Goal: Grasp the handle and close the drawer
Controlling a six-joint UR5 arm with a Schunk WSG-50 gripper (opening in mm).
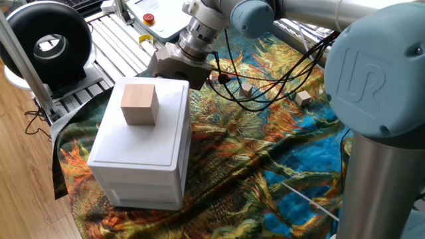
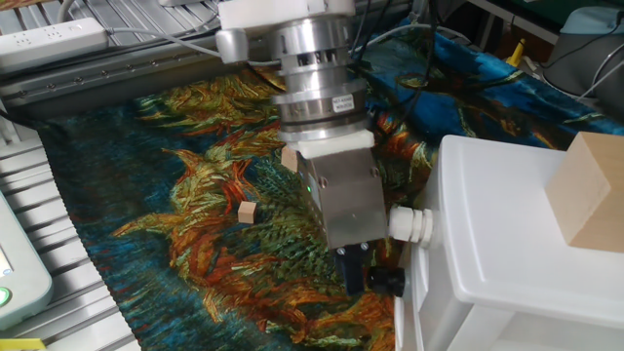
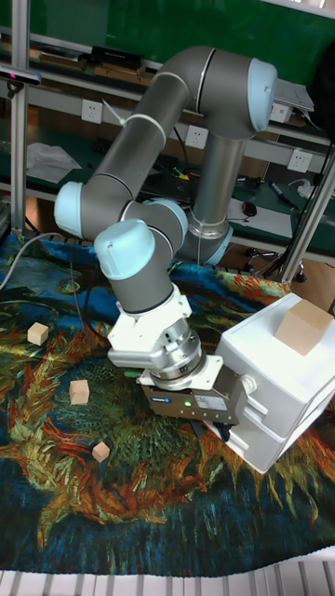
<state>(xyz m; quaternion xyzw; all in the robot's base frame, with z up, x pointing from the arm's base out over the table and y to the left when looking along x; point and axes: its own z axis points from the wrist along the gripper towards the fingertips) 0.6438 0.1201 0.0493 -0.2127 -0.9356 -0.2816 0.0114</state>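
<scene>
The white cabinet point(image 2: 507, 244) holds the drawer point(image 3: 270, 430), whose face looks flush with the cabinet. A tan wooden cube point(image 2: 590, 190) rests on top. My gripper point(image 2: 370, 277) hangs right beside the cabinet's face, low down. A small gap shows between its two dark fingers, and nothing is held in it. In the tall fixed view the gripper point(image 3: 223, 431) is level with the lower drawer. The cabinet point(image 1: 143, 143) hides the fingers in one fixed view, where only the grey gripper body point(image 1: 174, 66) shows. The handle is the white knob beside the gripper.
Small wooden blocks lie on the patterned cloth point(image 2: 195, 244): one block point(image 2: 247, 212) near the gripper, another block point(image 2: 289, 159) behind it, and one block point(image 1: 303, 99) point(image 1: 246, 89) farther off. Black cables point(image 1: 265, 93) trail over the cloth. A black ring-shaped device point(image 1: 46, 43) stands at the table's left.
</scene>
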